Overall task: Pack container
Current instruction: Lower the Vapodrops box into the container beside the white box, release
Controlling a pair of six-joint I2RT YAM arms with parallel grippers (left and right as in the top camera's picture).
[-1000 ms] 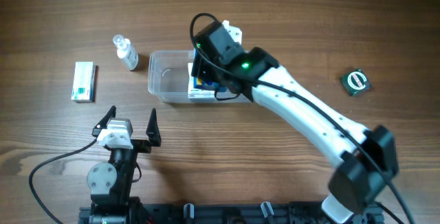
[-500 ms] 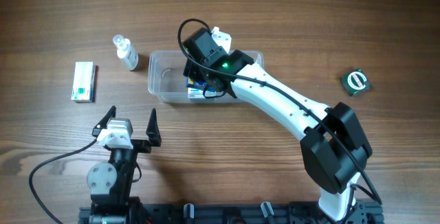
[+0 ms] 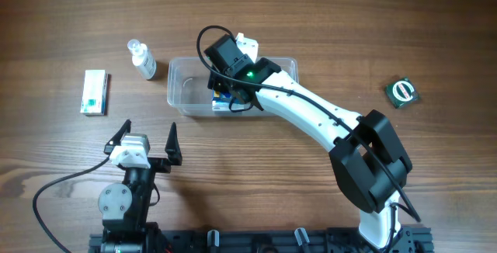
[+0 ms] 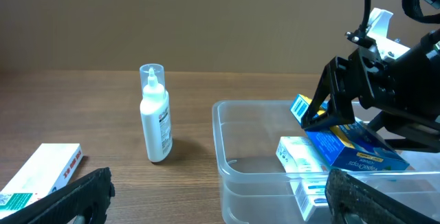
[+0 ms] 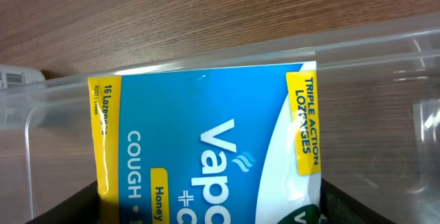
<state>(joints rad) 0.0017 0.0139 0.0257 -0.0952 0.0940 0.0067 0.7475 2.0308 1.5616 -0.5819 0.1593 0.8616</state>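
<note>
The clear container stands at table centre and also shows in the left wrist view and the right wrist view. My right gripper is over its middle, opening around a blue cough drop bag. The bag is at the container's rim, over a white box that lies in it. My left gripper is open and empty near the front edge, short of the container; its fingers frame the left wrist view.
A small white bottle stands left of the container. A white and green box lies further left. A green round packet lies at the far right.
My right gripper has moved left over the container with the blue bag, and the right arm's elbow has swung in. The left arm has not moved.
</note>
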